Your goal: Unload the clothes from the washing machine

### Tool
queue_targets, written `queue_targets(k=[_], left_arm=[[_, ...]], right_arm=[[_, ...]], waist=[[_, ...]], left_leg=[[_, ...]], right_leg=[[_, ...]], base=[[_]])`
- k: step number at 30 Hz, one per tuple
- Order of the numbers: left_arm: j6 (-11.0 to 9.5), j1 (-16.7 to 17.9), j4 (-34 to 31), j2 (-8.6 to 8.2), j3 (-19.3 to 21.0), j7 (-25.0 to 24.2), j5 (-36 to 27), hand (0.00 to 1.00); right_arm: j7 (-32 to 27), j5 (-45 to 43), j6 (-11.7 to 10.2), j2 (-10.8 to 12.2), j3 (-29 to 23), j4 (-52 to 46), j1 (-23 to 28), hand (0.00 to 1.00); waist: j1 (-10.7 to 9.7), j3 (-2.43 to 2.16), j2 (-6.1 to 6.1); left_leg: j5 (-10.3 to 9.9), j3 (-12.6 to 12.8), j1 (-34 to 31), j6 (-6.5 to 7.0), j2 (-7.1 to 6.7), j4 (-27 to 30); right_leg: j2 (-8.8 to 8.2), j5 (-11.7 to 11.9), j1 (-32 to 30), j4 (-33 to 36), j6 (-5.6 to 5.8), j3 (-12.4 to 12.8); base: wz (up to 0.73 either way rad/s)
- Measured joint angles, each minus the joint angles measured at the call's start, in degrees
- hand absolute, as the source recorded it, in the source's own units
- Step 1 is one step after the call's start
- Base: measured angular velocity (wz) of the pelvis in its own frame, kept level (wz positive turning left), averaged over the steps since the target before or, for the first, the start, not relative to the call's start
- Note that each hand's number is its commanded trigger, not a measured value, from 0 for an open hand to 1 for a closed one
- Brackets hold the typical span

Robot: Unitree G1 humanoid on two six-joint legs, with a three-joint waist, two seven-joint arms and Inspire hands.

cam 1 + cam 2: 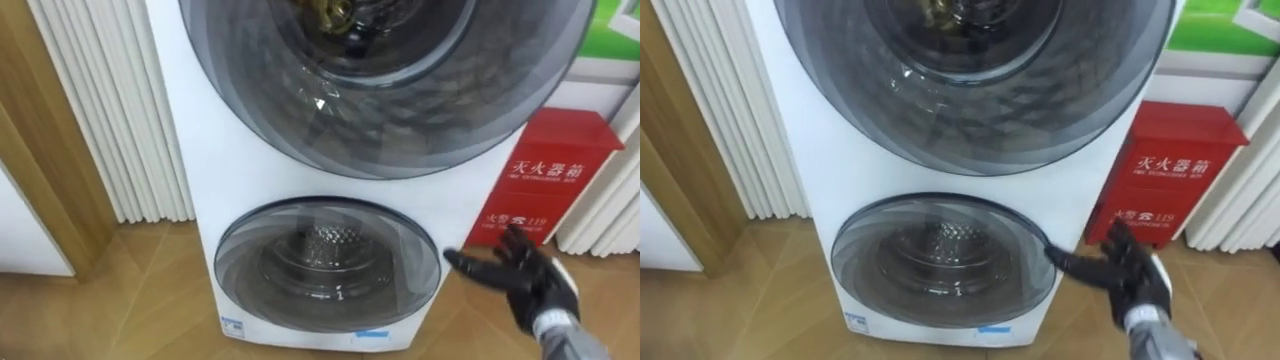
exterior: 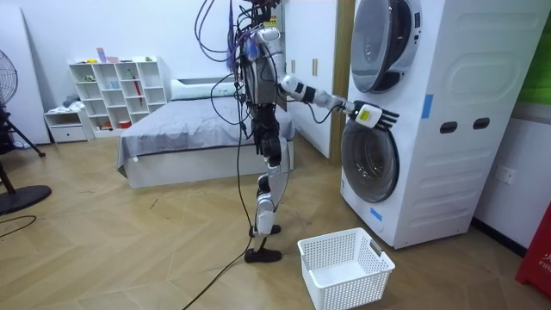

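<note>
the clothes (image 1: 325,14) show as a crumpled yellow-brown scrap behind the glass of the upper door (image 1: 400,110) of the washing machine (image 1: 230,170), at 12 o'clock in the eye views. so little of them shows that i cannot tell which way they lie. that door is closed over them. the lower door (image 1: 325,265) below is closed too, and through it shows the bare perforated metal of the drum (image 1: 325,243).

the right hand (image 1: 530,275) is at about 4 o'clock from the lower door, fingers straight and spread, holding nothing, one fingertip just beside the door's rim.

at 3 o'clock from the lower door stands a red cabinet (image 1: 550,180) against the wall; at 9 o'clock, white ribbed panels (image 1: 110,100).

in the room view the robot stands upright facing the machine, arm stretched out to it. a white basket (image 2: 344,267) sits on the wooden floor (image 2: 129,250) at 7 o'clock from the machine, its slatted bottom bare. a bed (image 2: 189,129) is behind the robot.
</note>
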Motion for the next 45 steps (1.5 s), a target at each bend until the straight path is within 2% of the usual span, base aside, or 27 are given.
queue_targets(k=[3, 9, 12, 15, 19, 24, 27, 38, 40, 45], left_arm=[[1.1, 0.2, -0.6, 0.05, 0.0, 0.0, 4.6, 0.00], [2.2, 0.5, -1.3, 0.28, 0.2, -0.2, 8.4, 0.00], [2.3, 0.9, -1.3, 0.40, 0.3, -0.3, 9.9, 0.00], [3.3, 1.0, -1.3, 1.00, 0.3, -0.3, 11.4, 0.00], [4.0, 0.7, -1.3, 1.19, 0.1, -0.8, 11.4, 0.00], [4.7, 0.5, -1.4, 1.77, -0.1, -0.8, 11.4, 0.00], [5.1, 0.4, -1.3, 1.78, -0.1, -1.1, 11.7, 0.00], [5.5, 0.1, -1.3, 2.21, -1.7, -1.3, 12.1, 0.00], [5.5, 0.0, -1.3, 2.21, -1.6, -1.3, 12.5, 0.00], [5.6, -0.2, -1.7, 2.21, -1.0, -1.3, 13.3, 0.00]], right_arm=[[-1.6, -0.2, 0.0, -1.1, 0.0, -4.1, -1.5, 0.00], [-3.4, -1.4, 0.2, -4.3, 0.1, -8.9, -4.2, 0.00], [-4.1, -0.2, 0.2, -4.8, 0.0, -11.5, -6.1, 0.00], [-5.0, -0.2, 1.1, -5.3, 0.2, -11.6, -7.7, 0.00], [-5.0, 1.1, 2.0, -6.4, 1.0, -10.6, -9.8, 0.00], [-4.7, 1.7, 2.7, -10.7, 4.9, -9.9, -11.1, 0.00], [-4.6, 3.2, 2.7, -11.3, 5.4, -9.4, -11.6, 0.00], [-4.3, 2.9, 2.7, -11.6, 5.4, -9.6, -11.7, 0.00], [-4.8, 2.7, 3.1, -11.6, 5.4, -10.7, -11.7, 0.00], [-6.0, 1.0, 5.9, -11.5, 5.4, -15.0, -11.4, 0.00]], waist=[[0.6, -0.18, 0.15], [1.4, -0.49, -0.11], [1.4, -0.45, -0.41], [1.3, -0.35, -1.81], [1.2, -0.36, -1.83], [1.3, -0.35, -1.71], [1.3, -0.34, -1.70], [1.3, -0.35, -1.72], [1.2, -0.36, -1.75], [0.7, -0.42, -1.70]], left_leg=[[0.0, -0.1, -0.3, 0.00, 0.02, 0.1], [0.0, -1.0, -0.2, -0.03, -0.07, 0.1], [0.0, -1.0, -0.1, -0.03, -0.06, 0.1], [0.0, -1.3, -0.3, -0.04, -0.07, 0.2], [0.0, -1.5, -0.8, -0.03, -0.10, 0.6], [0.1, -1.4, -1.8, -0.09, 0.02, 1.1], [0.1, -1.3, -2.3, -0.13, 0.05, 1.5], [0.1, -1.2, -2.9, -0.13, 0.07, 1.9], [0.1, -1.2, -3.4, -0.13, 0.06, 2.0], [0.1, -0.9, -3.8, -0.13, 0.10, 2.0]], right_leg=[[0.03, 0.0, -0.2, -0.1, 0.00, -0.4], [0.01, 0.0, 0.2, 0.0, 0.00, -1.5], [0.01, 0.0, 0.3, -0.1, 0.00, -1.5], [0.08, 0.0, 0.5, -0.3, 0.00, -1.5], [0.05, 0.0, -0.2, 0.1, 0.00, -1.5], [0.13, 0.0, -1.1, 0.6, 0.00, -1.7], [0.09, 0.0, -1.3, 0.6, 0.00, -2.4], [0.09, 0.0, -2.0, 0.6, 0.00, -2.4], [0.08, 0.0, -2.5, 0.6, 0.00, -2.4], [0.07, 0.0, -3.0, 0.7, 0.00, -2.3]], base=[[0.06], [0.08], [-0.01], [0.03], [0.00], [-0.01], [-0.02], [0.00], [-0.02], [-0.02]])
